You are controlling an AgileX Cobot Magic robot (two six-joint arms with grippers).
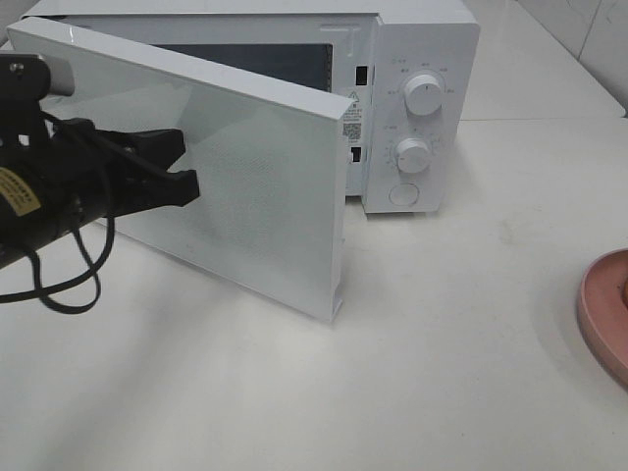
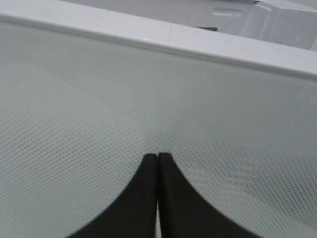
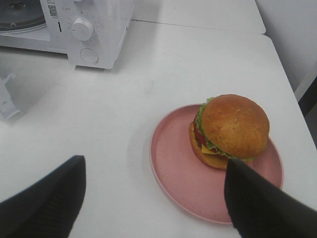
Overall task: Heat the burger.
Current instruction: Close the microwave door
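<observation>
The left gripper [image 1: 186,167], jaws pressed together and holding nothing, sits against the microwave's open door [image 1: 255,186]. Far right, the burger [image 3: 230,130] rests on the pink plate [image 3: 178,178], with the right gripper [image 3: 154,191] spread wide off to its side.

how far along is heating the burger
Done: the microwave door stands open, with the shut left gripper at its face. In hand: the left gripper pushes the door shut, while the open right gripper waits to the side of the burger on its pink plate. Left: only to finish shutting the door.
</observation>
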